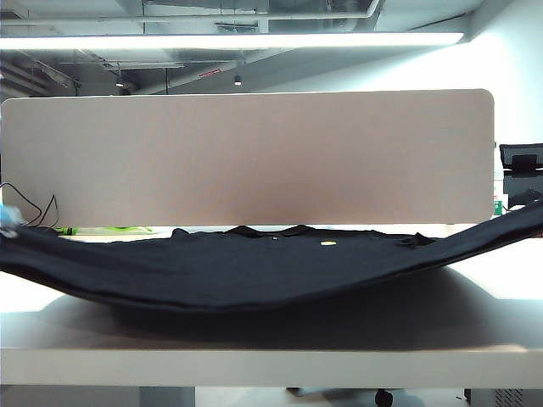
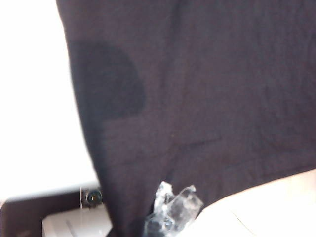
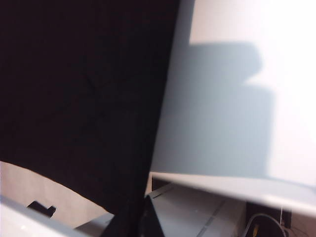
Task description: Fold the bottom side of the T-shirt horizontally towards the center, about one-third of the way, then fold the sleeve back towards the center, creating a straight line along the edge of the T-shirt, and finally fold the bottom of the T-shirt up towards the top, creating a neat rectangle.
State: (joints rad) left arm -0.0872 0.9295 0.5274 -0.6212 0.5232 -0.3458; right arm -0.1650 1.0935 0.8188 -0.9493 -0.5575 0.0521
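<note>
Black soft cloth fills the middle of the exterior view: the T-shirt [image 1: 254,263] hangs like a hammock above the pale bench [image 1: 254,352], lifted at both sides and sagging in the centre, its shadow beneath. The bottom of the T-shirt [image 1: 212,298] is the near curved edge, clear of the bench along most of its length. The buttoned collar and a tiny yellow-green mark [image 1: 328,243] lie at the far side, before a beige partition panel [image 1: 246,157]. Both raised corners run out of frame, so neither arm shows here; only a blurred pale blue patch sits at the left edge.

In the left wrist view the left tool [image 2: 170,217] is pressed together, pinching the T-shirt [image 2: 197,98]; its clear fingertips [image 2: 175,205] are blurred against the cloth, which hangs beyond them and hides most of the scene. White bench surface shows alongside.

In the right wrist view the right tool [image 3: 138,219] is dark and cut off at the frame edge, pinching the T-shirt [image 3: 84,98], with open bench [image 3: 232,98] beside the cloth's straight edge.
</note>
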